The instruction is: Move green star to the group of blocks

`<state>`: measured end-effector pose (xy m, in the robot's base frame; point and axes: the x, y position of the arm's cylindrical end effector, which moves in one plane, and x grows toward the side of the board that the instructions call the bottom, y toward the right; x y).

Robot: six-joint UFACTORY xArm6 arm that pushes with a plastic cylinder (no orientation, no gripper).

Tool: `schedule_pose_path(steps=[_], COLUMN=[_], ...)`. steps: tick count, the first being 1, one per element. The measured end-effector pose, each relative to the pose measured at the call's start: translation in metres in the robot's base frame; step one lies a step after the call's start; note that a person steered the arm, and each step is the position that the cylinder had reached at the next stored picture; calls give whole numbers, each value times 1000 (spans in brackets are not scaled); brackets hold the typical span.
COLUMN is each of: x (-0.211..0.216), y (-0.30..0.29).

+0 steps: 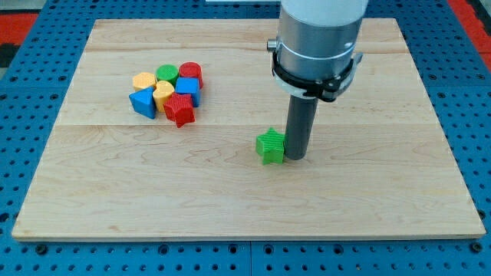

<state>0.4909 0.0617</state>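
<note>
A: Tip (295,157) down on bench (383,192), touching right side of green star (270,146). Star near mid-bench, slightly toward view's bottom.

B: Group?

A: Upper left, well apart from star. Red star (181,110) nearest corner of it; blue block (143,102), yellow block (163,93), another yellow block (143,80), green block (166,73), red block (191,72) packed behind.

B: Push line?

A: Leftward, slightly toward view's top. Tip sits right of star; probably wants to sit a touch lower too.

B: Jaws?

A: None fitted, plain rod only.

B: Writing, labels?

A: None readable.
</note>
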Motion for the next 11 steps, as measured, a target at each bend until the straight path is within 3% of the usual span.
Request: schedule_pose_path(steps=[8, 9, 11], x=[-8, 36, 8], y=[-164, -164, -178])
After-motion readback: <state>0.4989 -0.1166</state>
